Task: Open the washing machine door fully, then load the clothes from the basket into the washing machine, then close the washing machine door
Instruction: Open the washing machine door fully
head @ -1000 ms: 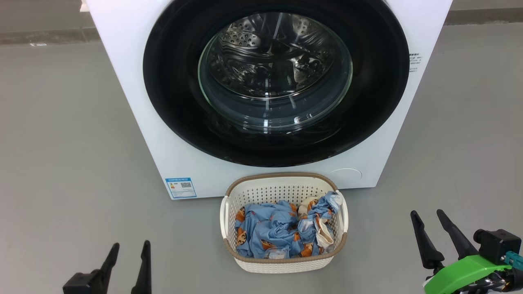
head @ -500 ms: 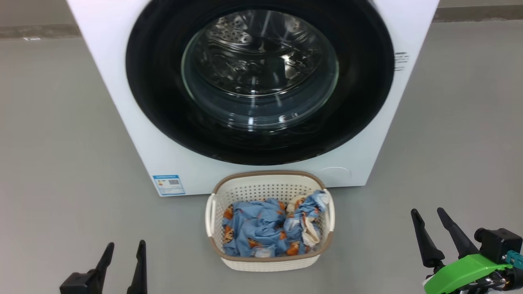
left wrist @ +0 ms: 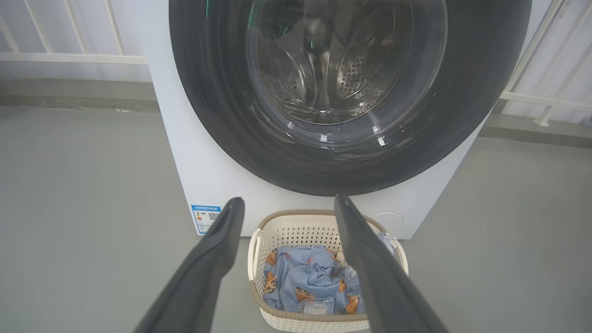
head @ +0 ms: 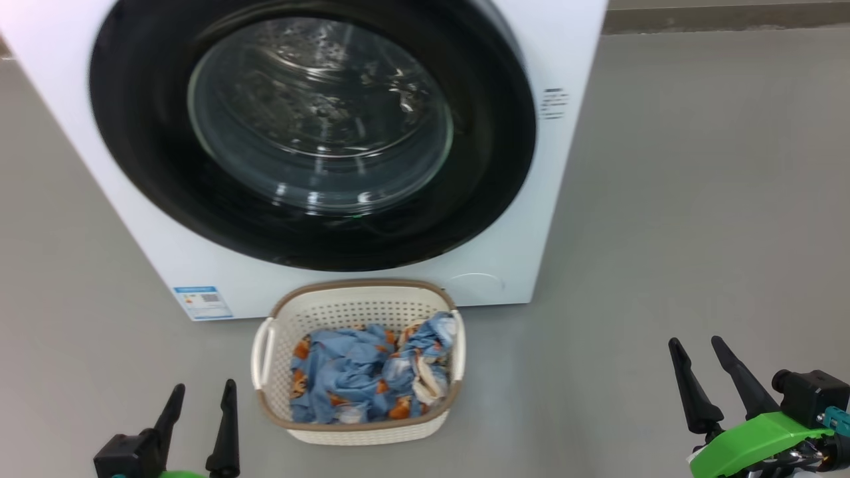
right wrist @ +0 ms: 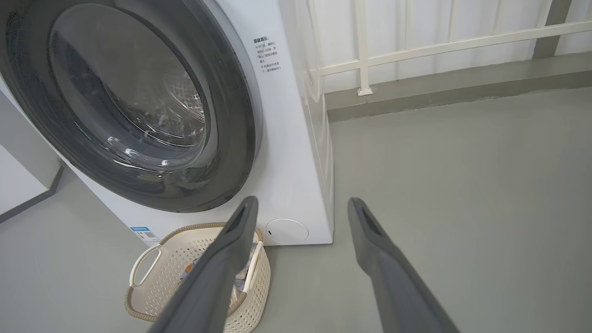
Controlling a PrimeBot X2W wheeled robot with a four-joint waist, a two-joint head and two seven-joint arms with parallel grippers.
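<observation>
The white washing machine [head: 571, 53] stands ahead, its round black-rimmed door [head: 312, 133] shut over the steel drum. On the floor right in front sits the cream basket [head: 358, 431] holding blue patterned clothes [head: 358, 378]. My left gripper [head: 202, 392] hangs open, low and left of the basket. My right gripper [head: 696, 345] is open too, well to the basket's right. In the left wrist view, the left gripper [left wrist: 284, 201] frames the door [left wrist: 481, 69] and basket [left wrist: 300, 231]. In the right wrist view, the right gripper [right wrist: 300, 201] points at the machine's lower right corner [right wrist: 300, 185], with the basket [right wrist: 152, 296] at lower left.
Grey floor [head: 697, 199] spreads around the machine, with open room on the right. A white railing [right wrist: 416, 46] and low kerb run behind the machine. A blue label [head: 199, 302] marks the machine's lower left corner.
The head camera has turned right, so machine and basket sit further left in its picture. Both grippers stay open and nearly where they were in that picture.
</observation>
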